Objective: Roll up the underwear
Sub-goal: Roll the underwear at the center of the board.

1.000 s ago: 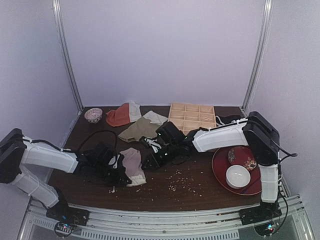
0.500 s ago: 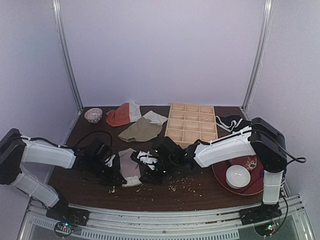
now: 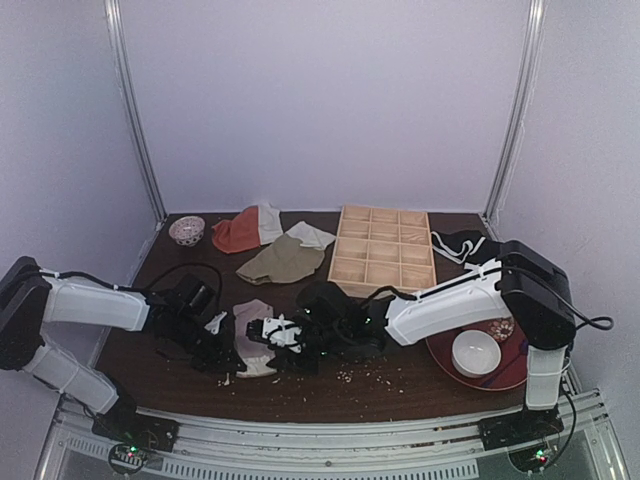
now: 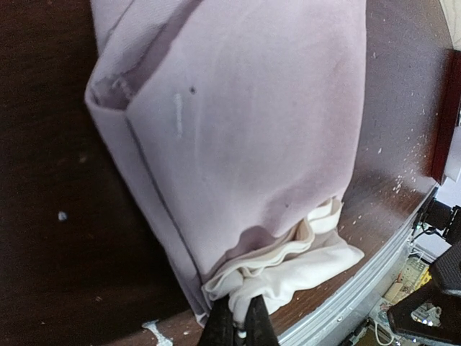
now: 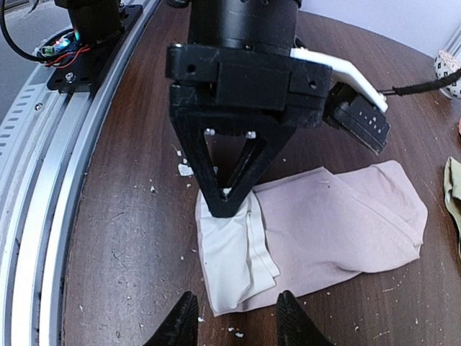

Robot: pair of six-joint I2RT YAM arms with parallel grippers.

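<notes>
The underwear (image 3: 254,335) lies folded into a narrow mauve-pink bundle on the dark surface (image 3: 400,385), close to its near edge and left of centre. Its white waistband end is turned toward the front rail. The left gripper (image 4: 238,328) is closed tight on the edge of that white waistband, pinching a fold of it between its fingertips. In the right wrist view, the right gripper (image 5: 234,324) stands partly open, its fingers (image 5: 180,324) apart on either side of the waistband end. Whether they touch the cloth I cannot tell. Pale crumbs (image 3: 365,368) are scattered just right of the bundle. Further back lie an olive-green cloth (image 3: 283,258) and a wooden compartment tray (image 3: 383,250).
</notes>
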